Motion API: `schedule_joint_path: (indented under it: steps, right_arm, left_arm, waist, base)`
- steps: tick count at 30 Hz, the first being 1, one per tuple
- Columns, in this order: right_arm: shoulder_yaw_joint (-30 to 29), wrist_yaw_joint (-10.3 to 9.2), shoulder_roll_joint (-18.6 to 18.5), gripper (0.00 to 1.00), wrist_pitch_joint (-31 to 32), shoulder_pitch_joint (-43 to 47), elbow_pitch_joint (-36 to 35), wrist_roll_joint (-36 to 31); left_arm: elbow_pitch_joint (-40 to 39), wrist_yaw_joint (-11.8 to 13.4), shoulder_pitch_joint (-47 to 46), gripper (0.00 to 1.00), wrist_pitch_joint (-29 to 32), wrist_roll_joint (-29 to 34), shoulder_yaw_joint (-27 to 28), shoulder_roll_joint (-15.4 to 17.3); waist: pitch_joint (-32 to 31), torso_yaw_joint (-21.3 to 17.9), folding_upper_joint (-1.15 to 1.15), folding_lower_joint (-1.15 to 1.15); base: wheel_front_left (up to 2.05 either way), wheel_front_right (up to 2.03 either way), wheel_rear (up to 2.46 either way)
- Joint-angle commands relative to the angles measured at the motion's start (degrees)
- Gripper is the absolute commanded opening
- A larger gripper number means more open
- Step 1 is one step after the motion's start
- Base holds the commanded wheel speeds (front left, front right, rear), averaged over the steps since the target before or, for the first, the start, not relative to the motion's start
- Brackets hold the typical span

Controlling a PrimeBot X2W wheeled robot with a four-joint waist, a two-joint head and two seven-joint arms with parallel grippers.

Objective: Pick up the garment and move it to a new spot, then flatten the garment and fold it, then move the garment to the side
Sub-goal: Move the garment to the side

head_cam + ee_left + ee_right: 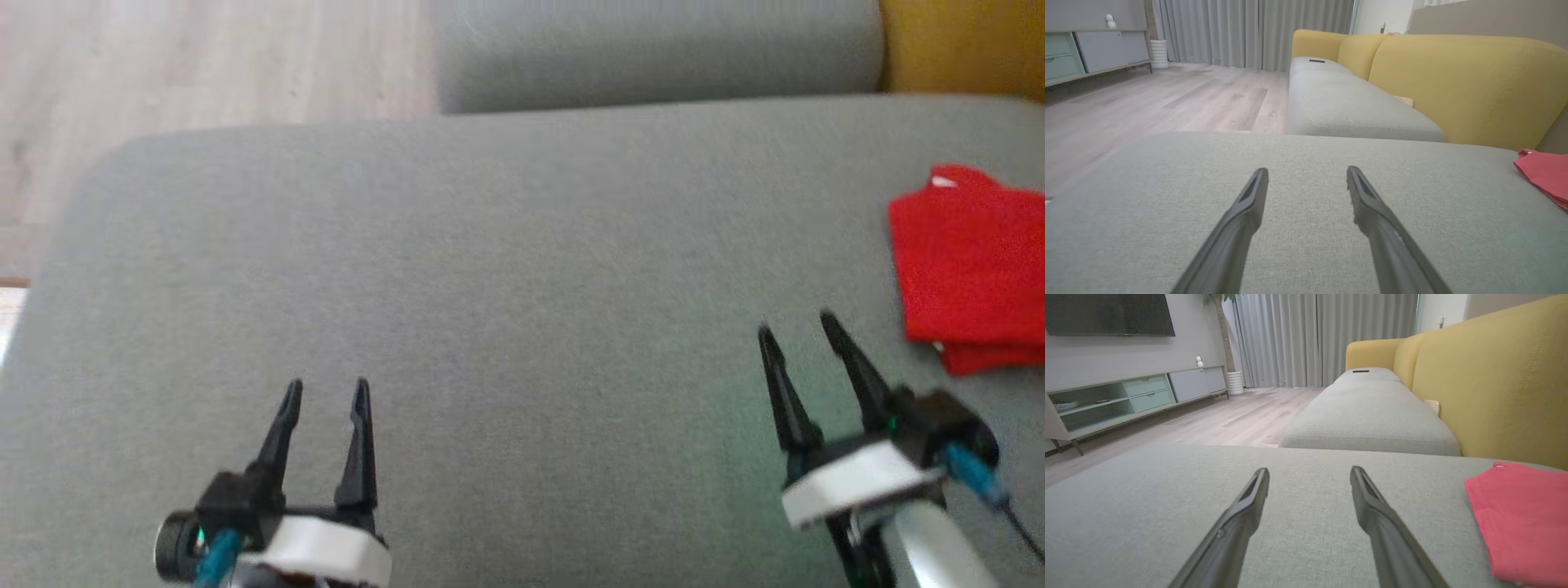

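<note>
desk: where's the garment right now?

me: the red garment lies folded flat on the grey sofa cushion, far out on the right of my head view, partly cut off by the frame edge. a small white patch shows at its far corner.

desk: is either gripper on it?

me: no. my right gripper is just beside its near left corner. the fingers are spread with nothing between them, and they're clear of the cloth.

desk: and the left?

me: my left gripper is well apart from it, low on the left over bare cushion, fingers parted and empty too.

desk: surroundings?

me: a second grey seat cushion lies beyond, with the yellow backrest at the far right and pale wood floor on the left.
</note>
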Motion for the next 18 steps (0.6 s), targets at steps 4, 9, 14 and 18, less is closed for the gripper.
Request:
schedule_joint_path:
  steps: [4,9,14,18]
  right_arm:
    - [-1.6,-0.05,1.8,1.00,-0.8,4.9,-4.4,-2.5]
    - [-5.3,-0.05,4.4,1.00,-0.8,9.5,-6.9,-4.4]
    - [-7.2,-0.05,5.8,1.00,-0.8,11.4,-7.2,-4.8]
    - [-7.3,-0.05,6.1,1.00,-0.8,11.5,-7.0,-5.0]
  left_arm:
    - [-4.0,0.0,1.6,1.00,-0.3,1.4,2.3,-0.2]
    - [-4.3,1.0,4.7,1.00,-0.3,1.0,2.3,-0.2]
    - [-4.1,0.6,5.2,1.00,-0.3,1.9,1.9,-0.2]
    - [-3.9,0.6,4.8,1.00,-0.3,2.0,1.7,-0.2]
  waist:
    - [-3.8,3.2,0.00,0.00]
    - [-5.4,3.7,0.00,0.00]
    - [-6.1,3.8,0.00,0.00]
    - [-6.5,3.6,0.00,0.00]
  base:
    - [0.00,0.00,0.00]
    - [0.00,0.00,0.00]
    - [0.00,0.00,0.00]
    - [0.00,0.00,0.00]
